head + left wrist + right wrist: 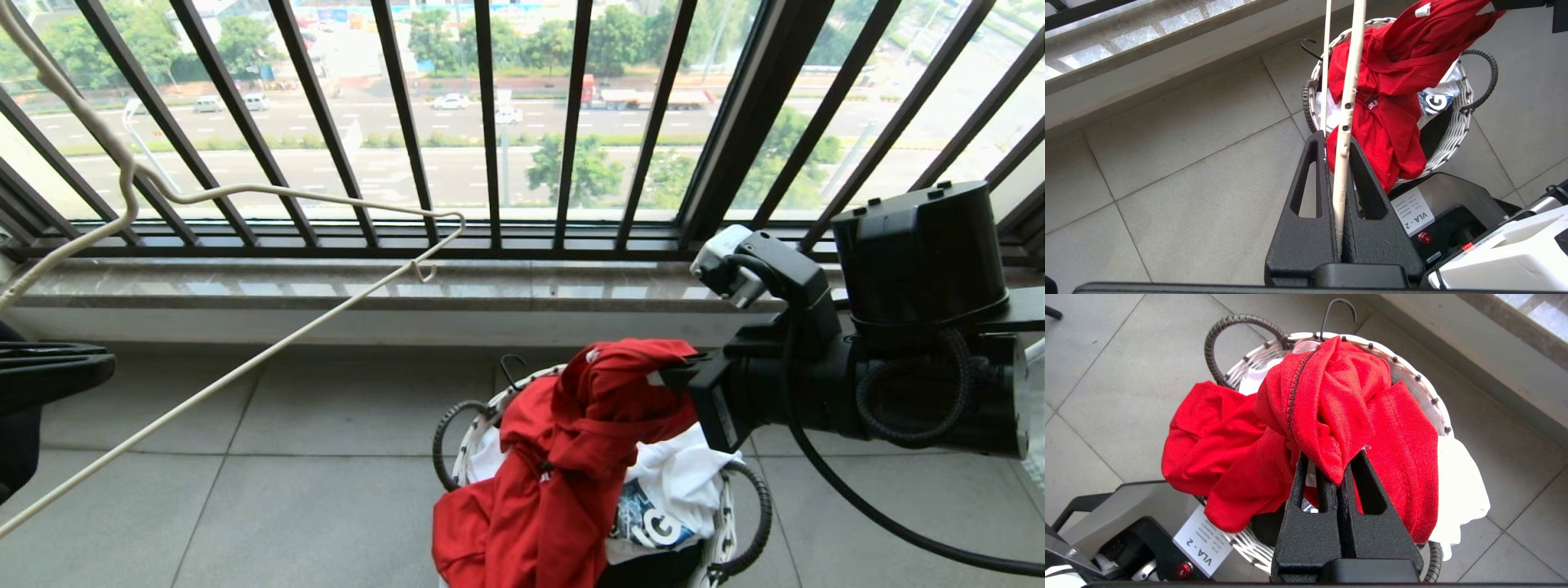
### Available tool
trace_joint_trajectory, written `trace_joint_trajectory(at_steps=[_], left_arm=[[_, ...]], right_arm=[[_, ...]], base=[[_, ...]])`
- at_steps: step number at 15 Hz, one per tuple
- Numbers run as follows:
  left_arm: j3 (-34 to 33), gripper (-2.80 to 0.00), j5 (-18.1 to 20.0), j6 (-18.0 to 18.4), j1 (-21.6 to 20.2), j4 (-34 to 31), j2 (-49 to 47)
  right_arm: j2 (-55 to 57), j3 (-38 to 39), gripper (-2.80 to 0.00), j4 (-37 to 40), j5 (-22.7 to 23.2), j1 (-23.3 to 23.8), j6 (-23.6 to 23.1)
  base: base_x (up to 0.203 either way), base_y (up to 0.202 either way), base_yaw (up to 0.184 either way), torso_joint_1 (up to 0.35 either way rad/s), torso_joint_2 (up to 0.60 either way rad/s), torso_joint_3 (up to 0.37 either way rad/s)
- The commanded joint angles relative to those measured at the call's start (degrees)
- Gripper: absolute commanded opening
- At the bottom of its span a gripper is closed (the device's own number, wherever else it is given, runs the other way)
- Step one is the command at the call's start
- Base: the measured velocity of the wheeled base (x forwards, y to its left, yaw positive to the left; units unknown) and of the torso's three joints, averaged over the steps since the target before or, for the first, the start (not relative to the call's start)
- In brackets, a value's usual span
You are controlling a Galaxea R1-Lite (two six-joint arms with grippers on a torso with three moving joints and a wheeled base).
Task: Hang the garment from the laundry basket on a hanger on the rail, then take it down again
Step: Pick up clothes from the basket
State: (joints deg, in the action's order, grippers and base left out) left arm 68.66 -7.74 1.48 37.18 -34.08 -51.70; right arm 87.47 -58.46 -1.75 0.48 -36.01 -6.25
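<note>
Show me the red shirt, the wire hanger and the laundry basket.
red shirt [563,457]: head view, bunched body fabric.
wire hanger [269,347]: head view, long bottom bar.
laundry basket [1404,371]: right wrist view, dotted white rim.

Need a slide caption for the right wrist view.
Right gripper shut on red T-shirt, lifting it over the white basket.

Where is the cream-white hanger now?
In the head view the hanger is at left, before the window railing, clamped in the left gripper.
</note>
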Motion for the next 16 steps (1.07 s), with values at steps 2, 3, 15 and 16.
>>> trace_joint_trajectory(at_steps=[2, 3, 15, 16], left_arm=[[-0.3, -2.8, -0.1, -0.2, 0.0, -0.2, -1.1], [-0.4, -2.8, -0.1, -0.1, 0.0, -0.2, -1.3], [-0.5, -2.8, -1.3, -0.1, 0.0, -0.2, -1.5], [-0.5, -2.8, -1.3, -0.1, 0.0, -0.2, -1.4]], right_arm=[[10.7, 1.1, -2.8, 0.9, 8.4, 6.9, -1.6], [13.2, 1.1, -2.8, 2.3, 9.2, 7.7, -3.2], [22.8, -5.2, 0.0, 10.4, 8.5, 9.0, -6.6], [22.8, -6.5, 0.0, 10.2, 8.6, 8.9, -6.4]], base=[[0.0, 0.0, 0.0, 0.0, 0.0, 0.0], [0.0, 0.0, 0.0, 0.0, 0.0, 0.0], [0.0, 0.0, 0.0, 0.0, 0.0, 0.0], [0.0, 0.0, 0.0, 0.0, 0.0, 0.0]])
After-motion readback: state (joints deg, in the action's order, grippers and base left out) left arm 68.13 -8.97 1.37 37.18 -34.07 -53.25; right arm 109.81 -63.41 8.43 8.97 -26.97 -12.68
